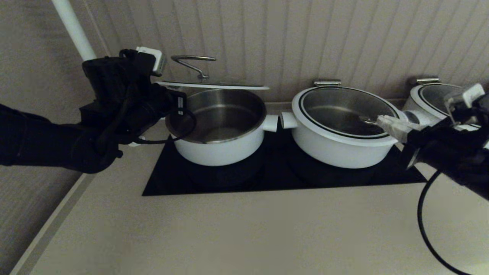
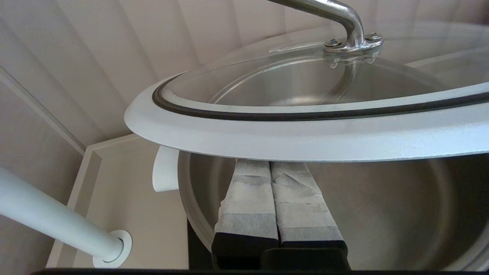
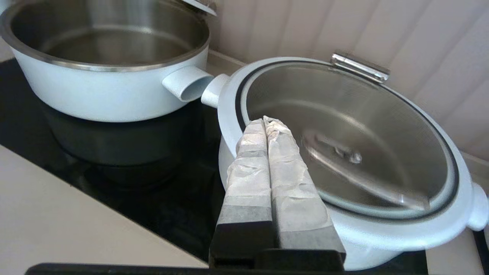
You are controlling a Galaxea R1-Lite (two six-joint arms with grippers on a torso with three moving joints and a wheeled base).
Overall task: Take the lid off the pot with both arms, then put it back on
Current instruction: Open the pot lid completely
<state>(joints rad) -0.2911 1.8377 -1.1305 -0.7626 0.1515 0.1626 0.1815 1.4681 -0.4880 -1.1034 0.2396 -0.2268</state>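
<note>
**Ana:** Head view shows the lid [image 1: 212, 84] tilted up over the open pot [image 1: 217, 128], on the left of a black hob [image 1: 275, 173] set in the worktop [image 1: 244, 229]. The left claw [image 1: 168, 93] meets the lid's near-left edge.

**Ben:** Is the lid gripped?

**Ana:** I judge not. In the left wrist view the left claw's fingers [image 2: 248, 198] lie pressed together with nothing between them, tips tucked under the white ring of the lid, so it seems only propped from beneath.

**Ben:** And the other arm?

**Ana:** The right claw [image 1: 382, 123] is well apart from it, fingers pressed shut and empty, over the covered middle pot [image 1: 340, 133].

**Ben:** So the risk?

**Ana:** With support on one edge alone, the lid could tip or slide off, strike the steel rim, or land crooked. The right claw could also knock the middle pot's lid.
</note>
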